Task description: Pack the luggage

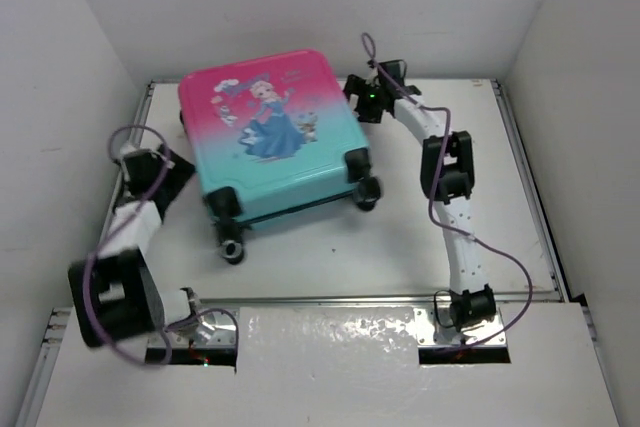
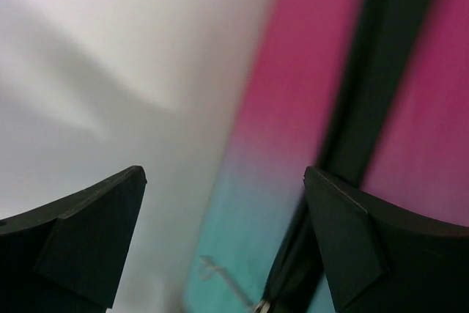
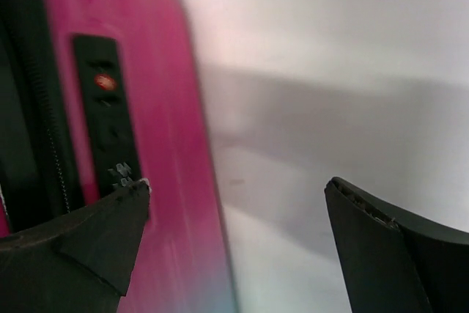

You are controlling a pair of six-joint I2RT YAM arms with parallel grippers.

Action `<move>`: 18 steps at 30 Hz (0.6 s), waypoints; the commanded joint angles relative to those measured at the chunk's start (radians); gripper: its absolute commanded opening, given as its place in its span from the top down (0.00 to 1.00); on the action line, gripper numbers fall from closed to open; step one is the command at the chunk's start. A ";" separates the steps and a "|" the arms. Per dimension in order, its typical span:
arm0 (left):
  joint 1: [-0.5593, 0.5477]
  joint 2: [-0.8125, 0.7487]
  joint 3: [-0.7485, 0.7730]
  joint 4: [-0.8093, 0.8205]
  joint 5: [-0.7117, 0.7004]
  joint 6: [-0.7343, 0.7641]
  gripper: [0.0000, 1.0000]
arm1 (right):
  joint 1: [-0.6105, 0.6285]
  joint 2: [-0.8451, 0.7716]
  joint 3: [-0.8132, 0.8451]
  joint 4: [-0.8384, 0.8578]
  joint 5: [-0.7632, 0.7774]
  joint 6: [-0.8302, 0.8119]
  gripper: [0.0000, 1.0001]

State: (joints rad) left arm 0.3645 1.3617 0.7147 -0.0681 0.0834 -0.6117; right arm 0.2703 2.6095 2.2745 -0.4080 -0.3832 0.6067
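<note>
So the luggage (image 1: 270,137) is lying flat and closed on the table (image 1: 400,247), princess print facing up, wheels (image 1: 233,247) pointing toward the arm bases. The left gripper (image 2: 223,181) sits right at the luggage's left side, jaws spread wide, gripping nothing. The right gripper (image 3: 238,185) is by the luggage's far right corner, jaws spread too. The left wrist view is blurry, so I can't say if a finger touches the shell.
</note>
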 commanded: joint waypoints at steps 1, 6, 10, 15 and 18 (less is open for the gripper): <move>-0.335 -0.281 -0.182 -0.090 0.385 -0.060 0.09 | 0.038 -0.141 -0.115 0.042 -0.254 -0.045 0.01; -0.480 -0.668 -0.136 -0.348 -0.032 -0.091 0.09 | -0.176 -0.423 -0.345 -0.032 0.393 0.074 0.01; -0.480 -0.679 0.018 -0.478 -0.303 0.050 0.08 | -0.238 -0.526 -0.192 -0.154 0.751 -0.014 0.01; -0.478 -0.431 0.265 -0.426 -0.344 0.159 0.06 | -0.185 -0.688 -0.195 -0.391 0.963 -0.120 0.01; -0.470 -0.242 0.457 -0.407 -0.379 0.190 0.02 | -0.107 -1.022 -0.651 -0.310 0.969 -0.124 0.01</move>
State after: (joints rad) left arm -0.1158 0.9867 1.0485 -0.5125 -0.2272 -0.5011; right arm 0.0711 1.8267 1.9358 -0.6220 0.4709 0.5282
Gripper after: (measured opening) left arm 0.966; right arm 0.985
